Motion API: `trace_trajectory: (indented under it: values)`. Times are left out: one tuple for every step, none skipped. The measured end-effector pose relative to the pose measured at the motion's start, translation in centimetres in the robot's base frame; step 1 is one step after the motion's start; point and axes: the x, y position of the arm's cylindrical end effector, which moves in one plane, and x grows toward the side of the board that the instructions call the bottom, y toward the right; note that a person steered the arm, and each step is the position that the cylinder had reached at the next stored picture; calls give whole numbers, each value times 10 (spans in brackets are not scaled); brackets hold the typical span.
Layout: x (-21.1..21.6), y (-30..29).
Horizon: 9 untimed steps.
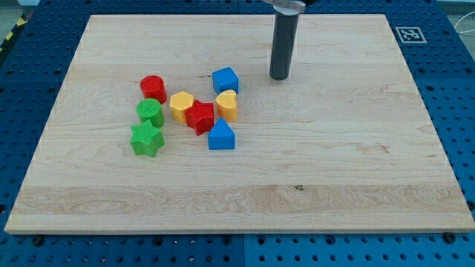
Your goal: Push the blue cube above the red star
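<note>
The blue cube point(225, 79) sits on the wooden board point(334, 170), up and right of the red star point(199, 116), with the yellow heart-shaped block point(227, 105) between them on the right. My tip point(279, 76) rests on the board to the right of the blue cube, about a block's width and a half away, not touching it. The red star lies in the middle of the cluster, touching the yellow hexagon-like block point(181, 106) on its left.
A red cylinder point(153, 88) is at the cluster's upper left. A green cylinder point(150, 113) and a green star point(146, 139) lie below it. A blue house-shaped block point(221, 136) sits below and right of the red star. A marker tag point(409, 34) is at the board's top right corner.
</note>
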Motion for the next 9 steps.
trace_trajectory:
  values:
    - [0,0]
    - [1,0]
    - [2,0]
    - [3,0]
    - [4,0]
    - [4,0]
    - [4,0]
    - [4,-8]
    - [4,-21]
